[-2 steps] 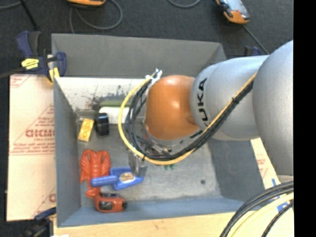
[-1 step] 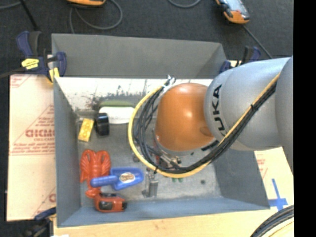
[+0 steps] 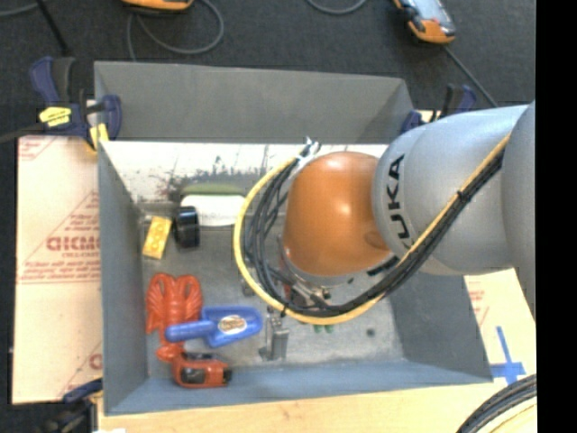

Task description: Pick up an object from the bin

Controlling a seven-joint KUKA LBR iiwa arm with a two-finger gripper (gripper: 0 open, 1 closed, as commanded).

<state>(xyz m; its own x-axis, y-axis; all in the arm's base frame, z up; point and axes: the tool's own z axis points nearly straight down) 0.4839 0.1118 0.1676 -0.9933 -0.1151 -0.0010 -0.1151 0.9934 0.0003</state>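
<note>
You are looking down on the grey bin (image 3: 252, 97), with the arm (image 3: 469, 197) reaching in from the right. Its orange cover (image 3: 329, 210) is hanging over the middle of the bin floor, and a loop of cables (image 3: 255, 233) is curling round the cover's left side. Below the cover, the claw (image 3: 273, 339) is pointing down at the bin floor near the front wall. You cannot tell from here whether it is spread or pressed together, and nothing is showing in its grip.

The thing lying closest to the claw is a blue handle-shaped toy (image 3: 216, 326) with a pale oval patch on it. It is lying flat on the floor at the front left, its right end just beside the claw, though you cannot tell if the two are touching. A red ribbed piece (image 3: 174, 298) is lying just behind the blue toy, and a small orange-and-black thing (image 3: 200, 371) is sitting in front of it, close to the front wall.

Farther back on the left, a yellow block (image 3: 156, 236) and a black cylinder (image 3: 187, 226) are resting side by side. A long pale thing (image 3: 216, 207) is lying along the back wall behind them. Some small green bits (image 3: 322, 327) are showing on the floor just right of the claw, under the cables.
</note>
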